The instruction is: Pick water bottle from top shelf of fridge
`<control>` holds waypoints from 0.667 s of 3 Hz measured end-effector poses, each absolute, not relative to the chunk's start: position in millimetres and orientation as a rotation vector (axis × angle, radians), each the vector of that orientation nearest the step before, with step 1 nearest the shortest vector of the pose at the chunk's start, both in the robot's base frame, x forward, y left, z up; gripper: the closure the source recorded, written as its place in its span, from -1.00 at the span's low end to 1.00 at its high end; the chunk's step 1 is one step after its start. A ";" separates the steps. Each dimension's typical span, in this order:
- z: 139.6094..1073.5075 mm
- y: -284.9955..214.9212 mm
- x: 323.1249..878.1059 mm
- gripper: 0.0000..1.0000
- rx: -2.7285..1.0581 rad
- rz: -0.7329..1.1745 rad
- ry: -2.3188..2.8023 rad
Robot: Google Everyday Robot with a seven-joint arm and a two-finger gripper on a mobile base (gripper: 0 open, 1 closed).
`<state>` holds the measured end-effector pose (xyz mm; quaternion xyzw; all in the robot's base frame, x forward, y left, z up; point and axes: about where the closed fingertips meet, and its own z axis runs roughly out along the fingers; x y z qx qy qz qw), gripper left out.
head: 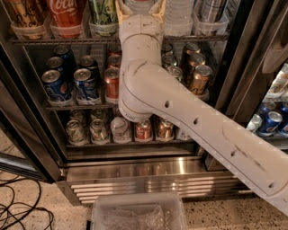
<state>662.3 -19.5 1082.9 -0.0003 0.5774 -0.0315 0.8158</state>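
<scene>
The fridge (148, 173) stands open, with a stainless steel base grille. Its top shelf (58, 40) holds a red Coca-Cola can (65, 15), a green can (102, 13) and a clear ribbed water bottle (179, 15). My gripper (138, 8) is at the top edge of the view, reaching into the top shelf. Its tan fingers (120, 10) are spread on either side of another clear bottle (139, 3) with a red-marked label; only that bottle's lower part shows. My white arm covers the middle of the shelves.
Racks of small cans fill the middle (85, 83) and lower shelf (99, 130). A clear plastic bin (135, 215) sits on the floor in front. Black cables (18, 211) lie at the left. A dark door frame (243, 67) and a second cooler with cans (270, 121) are at the right.
</scene>
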 end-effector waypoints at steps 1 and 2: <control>1084.6 -17.9 673.3 -0.42 -0.013 -0.059 1.235; 1086.9 -18.3 683.3 -0.40 -0.025 -0.061 1.236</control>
